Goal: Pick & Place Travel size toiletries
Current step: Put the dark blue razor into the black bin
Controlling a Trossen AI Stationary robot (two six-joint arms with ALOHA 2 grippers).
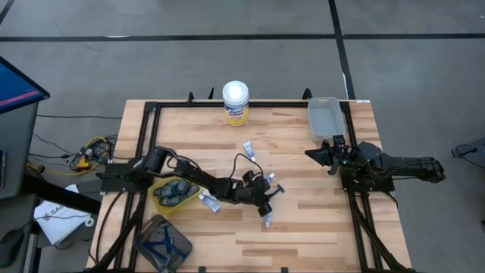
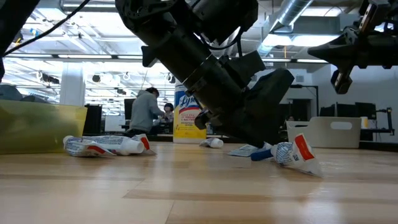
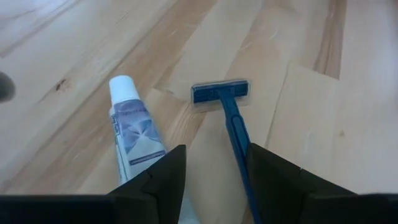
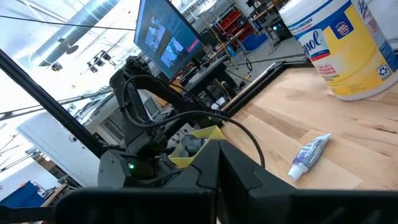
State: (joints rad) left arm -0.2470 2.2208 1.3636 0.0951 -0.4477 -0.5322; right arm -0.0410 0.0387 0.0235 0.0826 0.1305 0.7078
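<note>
A blue razor (image 3: 235, 127) lies flat on the wooden table, with a small white tube (image 3: 132, 127) beside it. My left gripper (image 3: 214, 180) is low over both, slanting down and open. The razor's handle runs in between the fingers close to one of them, and the tube's tail passes under the other finger. In the high view the left gripper (image 1: 267, 199) is at mid-table next to the razor (image 1: 275, 189). More white tubes (image 1: 248, 150) (image 1: 267, 221) (image 1: 210, 202) lie around it. My right gripper (image 1: 331, 155) waits shut at the table's right side. My left gripper stands with its fingers (image 3: 163, 177) astride the razor's handle (image 3: 239, 152) and over the tube's tail, coming slanting down along both. Whether either finger touches the razor, the tube or the table I cannot tell.
A yellow bin (image 1: 170, 193) with dark grey sticks and a dark tray (image 1: 163, 243) with blue razors stand at the near left. A tall white canister (image 1: 236, 102) is at the far edge, and a clear tub (image 1: 324, 117) at the far right. A black frame (image 1: 144, 129) borders the table.
</note>
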